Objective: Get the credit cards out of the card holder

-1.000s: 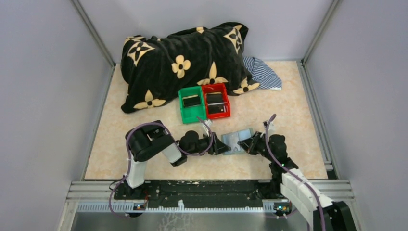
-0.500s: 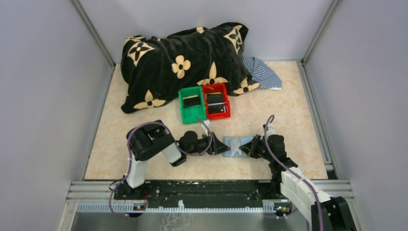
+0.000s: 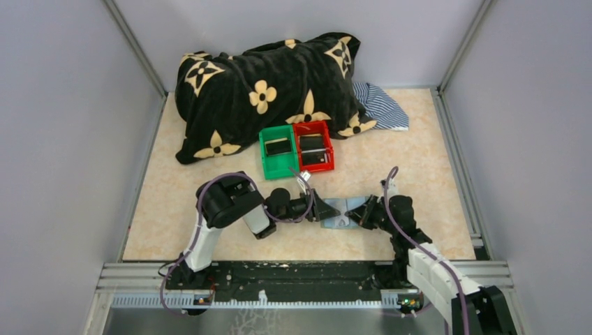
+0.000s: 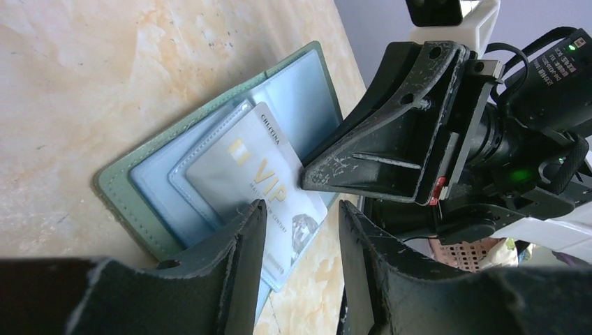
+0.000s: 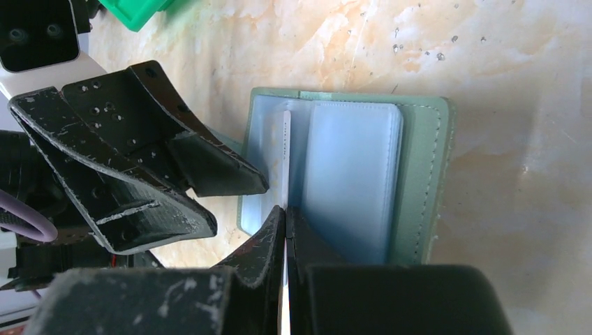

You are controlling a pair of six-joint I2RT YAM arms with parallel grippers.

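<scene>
Left gripper (image 4: 301,209): jaws half open, both fingers in front of the printed face of the silver plastic "VIP" credit card (image 4: 244,167), not clamping. Card sticks partway out of the flat grey-green card holder (image 4: 119,188), lying open on the beige marbled table (image 4: 105,70). Right gripper (image 5: 285,209): closed, pinching the card's edge.

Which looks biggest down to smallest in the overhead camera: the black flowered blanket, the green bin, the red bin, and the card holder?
1. black flowered blanket, by far the largest.
2. green bin and red bin: they look alike, so no ranking between them.
3. card holder, smallest, though both its ends are partly covered.
</scene>
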